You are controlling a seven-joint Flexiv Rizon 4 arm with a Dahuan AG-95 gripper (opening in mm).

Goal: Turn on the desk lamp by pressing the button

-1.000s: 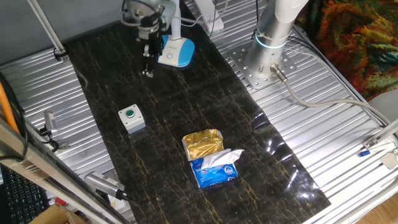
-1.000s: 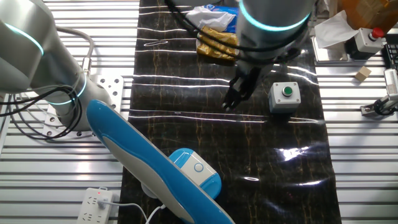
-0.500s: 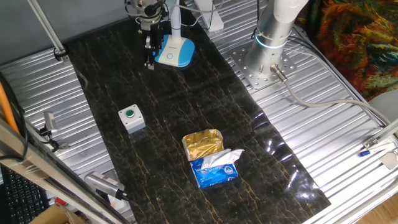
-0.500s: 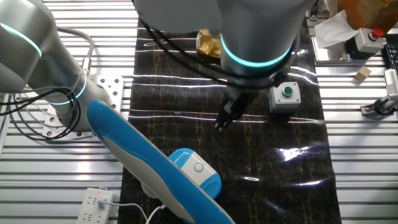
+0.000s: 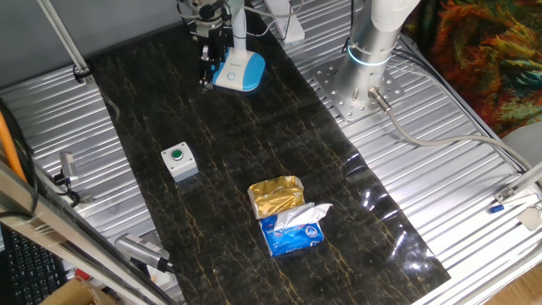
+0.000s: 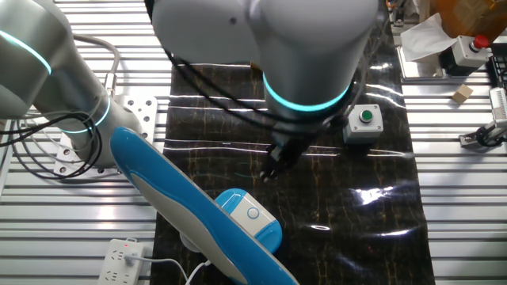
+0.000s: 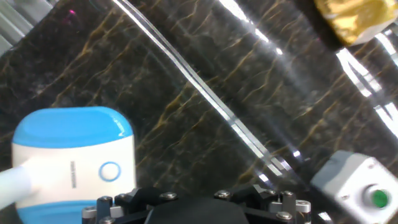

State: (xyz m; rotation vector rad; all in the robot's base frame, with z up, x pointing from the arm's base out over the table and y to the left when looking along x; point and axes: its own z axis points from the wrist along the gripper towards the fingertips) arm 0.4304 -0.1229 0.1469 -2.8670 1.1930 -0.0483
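Desk lamp (image 5: 238,71) base just beside jaws

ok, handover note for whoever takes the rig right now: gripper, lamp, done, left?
Gripper: above the dark mat, just beside the desk lamp base, not touching it. Fingers open.
Lamp: far end of the mat, upright. The round button on the base's white centre shows in the hand view, off to the left of the hand.
Done: the arm is at the lamp.
Left: line up over the button, press it, confirm the lamp lights.
Also on the mat: grey box with a green button, gold packet, blue tissue pack.
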